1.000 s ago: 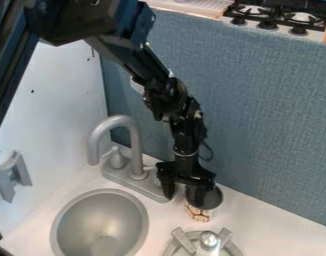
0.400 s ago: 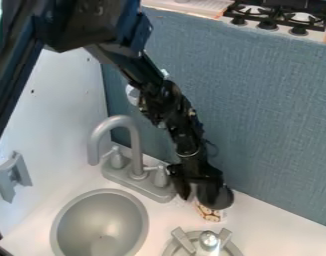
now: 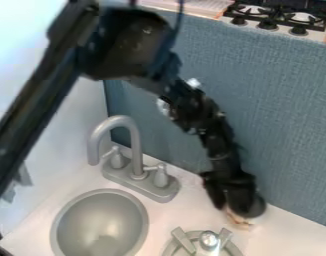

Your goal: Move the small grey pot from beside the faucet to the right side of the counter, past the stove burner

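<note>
black gripper (image 3: pixel 229 203) and dark-mouthed cup (image 3: pixel 257 207) have shifted together along the white counter (image 3: pixel 179 216), farther from the faucet (image 3: pixel 137 155); moving the cup seems underway. whether the jaws are open or gripping it, i cannot tell.

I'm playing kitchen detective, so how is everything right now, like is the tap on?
Tap: no water seen coming out.
Sink: uncovered.
Stove: no flames showing.
Gripper: down at the cup; can't tell if gripping.
Cup: partly hidden; can't tell if tilted.
</note>
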Robot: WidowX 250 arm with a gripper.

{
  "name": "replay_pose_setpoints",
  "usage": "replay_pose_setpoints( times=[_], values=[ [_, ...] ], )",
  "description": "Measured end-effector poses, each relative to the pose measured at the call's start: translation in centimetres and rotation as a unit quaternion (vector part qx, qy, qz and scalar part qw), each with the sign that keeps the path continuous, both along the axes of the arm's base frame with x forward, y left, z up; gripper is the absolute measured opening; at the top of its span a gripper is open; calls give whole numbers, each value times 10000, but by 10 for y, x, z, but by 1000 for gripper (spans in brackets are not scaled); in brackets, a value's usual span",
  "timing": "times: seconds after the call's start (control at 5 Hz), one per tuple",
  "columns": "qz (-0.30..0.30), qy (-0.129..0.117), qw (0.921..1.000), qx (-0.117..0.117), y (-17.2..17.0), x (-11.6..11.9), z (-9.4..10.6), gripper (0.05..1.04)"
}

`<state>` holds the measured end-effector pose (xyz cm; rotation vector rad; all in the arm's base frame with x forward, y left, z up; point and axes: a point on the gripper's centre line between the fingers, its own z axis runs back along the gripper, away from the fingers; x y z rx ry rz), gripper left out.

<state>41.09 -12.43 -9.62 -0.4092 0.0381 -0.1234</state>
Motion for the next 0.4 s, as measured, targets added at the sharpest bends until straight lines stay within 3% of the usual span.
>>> replay_pose_setpoints(
  times=[0.2, 0.4],
  values=[
    [-603, 326, 9975, -188, -41, -13, 0, 1001],
    [-1089, 515, 9925, -209, -70, -26, 3, 1001]
  ],
)
